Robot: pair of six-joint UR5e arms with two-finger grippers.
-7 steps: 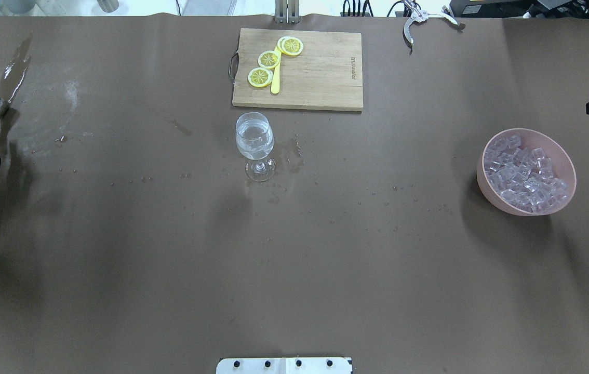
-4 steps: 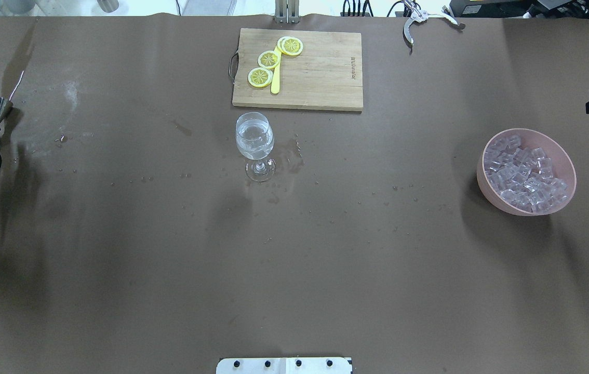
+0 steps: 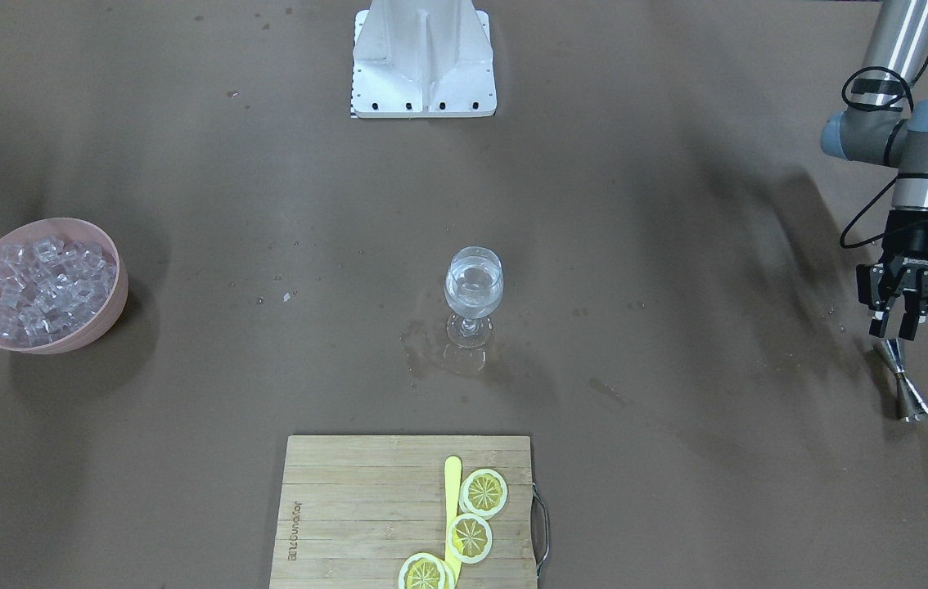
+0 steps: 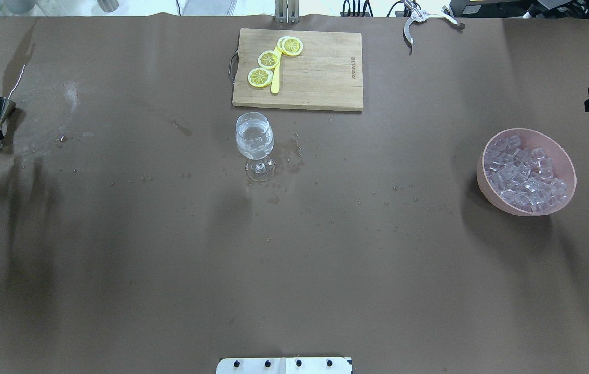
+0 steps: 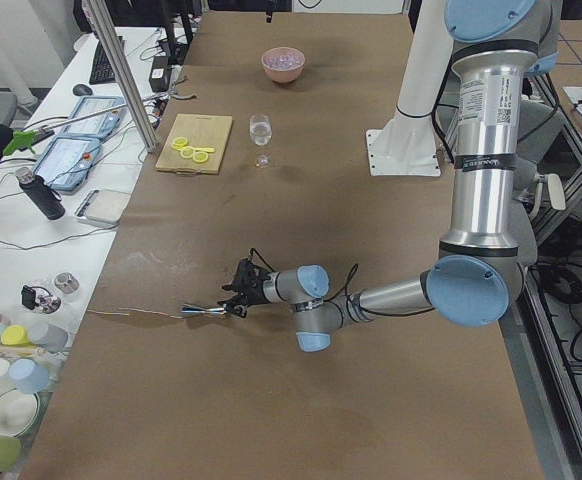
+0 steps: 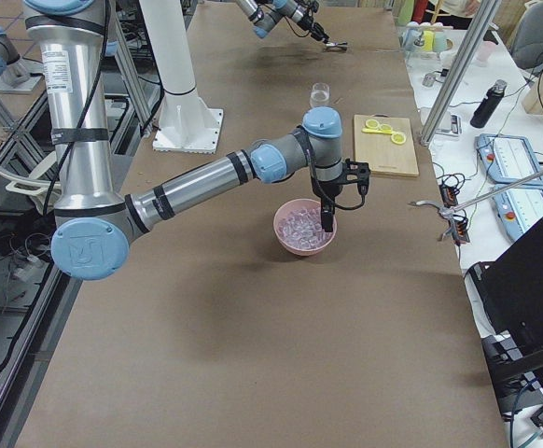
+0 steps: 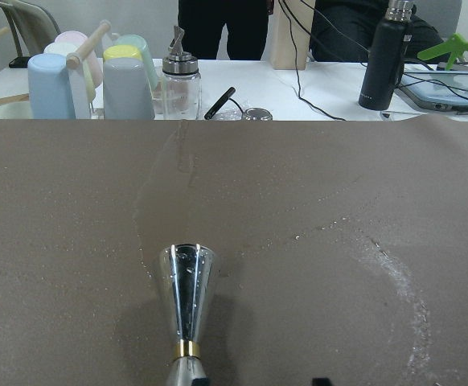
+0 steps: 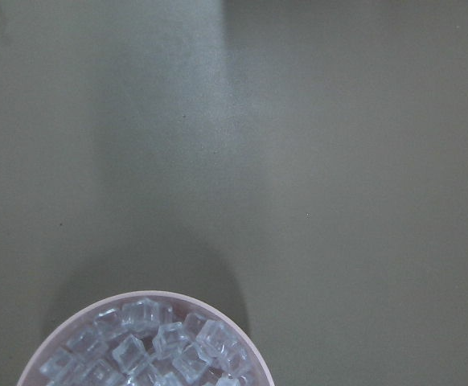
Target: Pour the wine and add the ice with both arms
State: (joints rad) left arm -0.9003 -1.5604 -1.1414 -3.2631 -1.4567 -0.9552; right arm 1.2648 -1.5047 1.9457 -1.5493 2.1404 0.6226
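jigger (image 3: 906,388) rightward, in left hand (image 3: 896,334) (wine (image 3: 473,288) distant)

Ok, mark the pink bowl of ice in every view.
Front-facing: pink bowl far left, mid-height.
Overhead: bowl far right, mid-height.
Exterior left: bowl top centre, at the table's far end.
Exterior right: bowl at the centre.
Left wrist: not in it.
Right wrist: only the bowl's upper rim, bottom left.
Landmark: the wine glass, mid-table in all four exterior views.
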